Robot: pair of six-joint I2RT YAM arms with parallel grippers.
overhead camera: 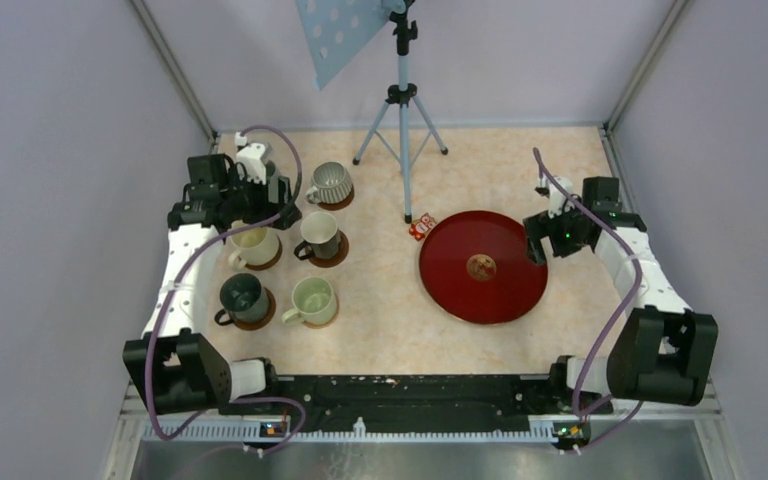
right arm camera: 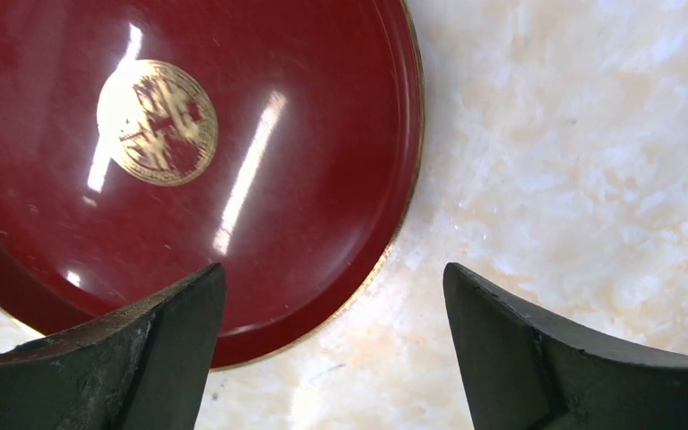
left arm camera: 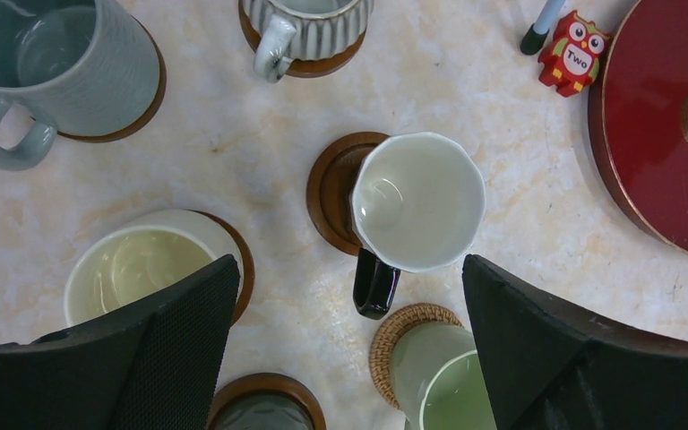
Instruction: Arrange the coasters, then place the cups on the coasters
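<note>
Left gripper (left arm camera: 349, 269) — jaws spread, empty, the nearer arm | white cup (left arm camera: 418, 202) dead ahead between them, left of red tray (left arm camera: 672, 125), standing on its coaster (left arm camera: 330, 193), handle toward jaws, likely needs centring | right gripper (right arm camera: 331, 273) — released, empty, over tray's rim

From above, the left arm (overhead camera: 225, 190) hides the grey-green mug (left arm camera: 63, 63) near the far left corner of the bench (overhead camera: 380, 300), and covers part of the cream mug (overhead camera: 257, 245). In the left wrist view the picture's edge cuts off that grey-green mug, the ribbed mug (left arm camera: 309, 27) and the tray (left arm camera: 672, 134). The fingers (left arm camera: 143, 376) cover parts of the cream mug and the pale green mug (left arm camera: 439, 385). The teal mug (left arm camera: 264, 417) barely shows at the bottom edge. The tray's gold emblem (right arm camera: 157, 121) is too blurred to read.
</note>
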